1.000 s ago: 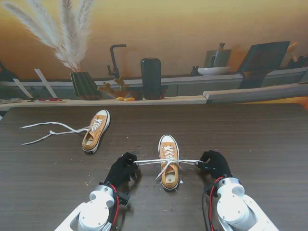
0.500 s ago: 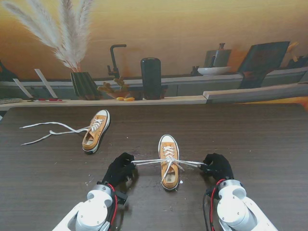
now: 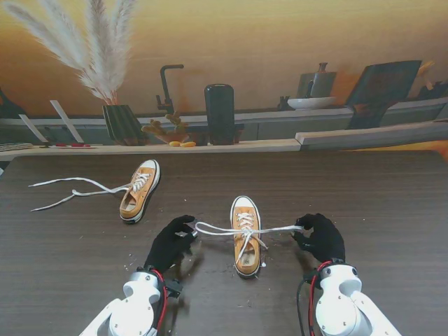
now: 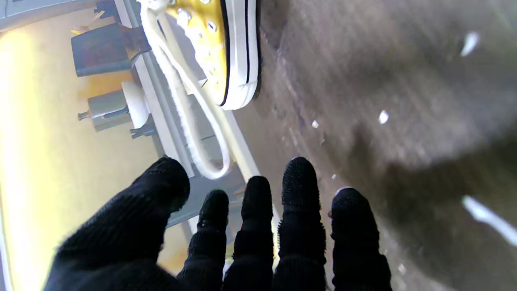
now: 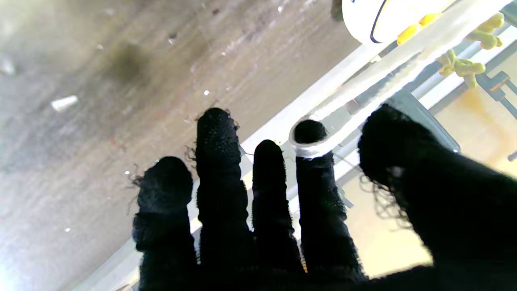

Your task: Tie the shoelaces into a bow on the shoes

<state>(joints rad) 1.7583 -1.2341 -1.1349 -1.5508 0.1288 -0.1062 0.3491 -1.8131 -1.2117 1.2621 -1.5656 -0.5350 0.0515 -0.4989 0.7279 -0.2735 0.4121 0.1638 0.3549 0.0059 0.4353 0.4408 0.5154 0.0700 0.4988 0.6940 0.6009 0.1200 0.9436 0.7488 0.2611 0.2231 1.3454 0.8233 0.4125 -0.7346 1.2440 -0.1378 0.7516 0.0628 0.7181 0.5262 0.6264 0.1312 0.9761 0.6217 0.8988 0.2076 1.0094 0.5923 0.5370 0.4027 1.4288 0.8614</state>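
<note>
From the stand's view, 2 orange canvas shoes sit on the dark wood table (image 3: 392, 196): the near shoe (image 3: 246, 234) lies between the 2 hands with its toe pointing away from me, and the far shoe (image 3: 140, 189) lies to the left and farther from me, its untied lace (image 3: 70, 190) trailing leftward across the table. The near shoe's white lace (image 3: 245, 229) stretches sideways in 2 loops, 1 reaching to each hand. The left hand (image 3: 170, 243), in a black glove, sits just left of the near shoe with the left loop (image 3: 203, 228) at its fingertips. The right hand (image 3: 320, 236), also black-gloved, sits just right of the shoe with the right end of the lace (image 3: 287, 228) meeting its fingers. A loose strand hangs over the shoe's opening toward me. In the left wrist view, the left hand (image 4: 242, 234) shows 5 fingers spread and fairly straight; the white loop (image 4: 194, 121) from the shoe (image 4: 226, 52) hangs just past the fingertips, between thumb and index, and I cannot tell whether it touches them, so the hand looks released. In the right wrist view, the right hand (image 5: 282, 210) has its fingers extended, and the lace (image 5: 319, 147) is hooked around the index finger (image 5: 315, 182) near its tip, so this hand is holding the lace by that finger; the shoe's white toe (image 5: 383, 16) shows at the frame edge.
</note>
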